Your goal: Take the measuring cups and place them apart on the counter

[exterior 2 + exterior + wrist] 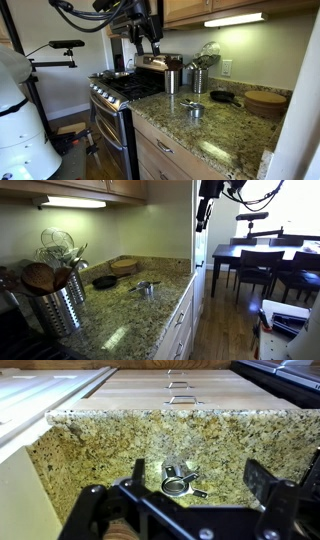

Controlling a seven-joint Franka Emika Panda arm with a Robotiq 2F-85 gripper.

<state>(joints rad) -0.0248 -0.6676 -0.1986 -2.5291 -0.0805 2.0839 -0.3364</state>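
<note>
The hand (200, 473) hung high over the tabletop (90, 450), its fingers spread wide with nothing between them; the step in hand seemed to be the descent for a first pick. The measuring cups (178, 482) lay well below the hand, between its fingers in the wrist view though a little nearer one finger than the other. A good approach would probably shift the hand to centre on the bunch, bring it straight down, and close on a single rim or handle rather than the whole cluster, since the cups had to end up apart; the thin flat handles stuck out at rim height above the stone and might slip, so a slow close looked wise. The cups were small and shiny silver, bunched together with one round rim facing up and short handles fanning outward; how many there were could not be told. In an exterior view they sat on open tabletop, below and away from the hand, apart from the skillet (105, 281).
</note>
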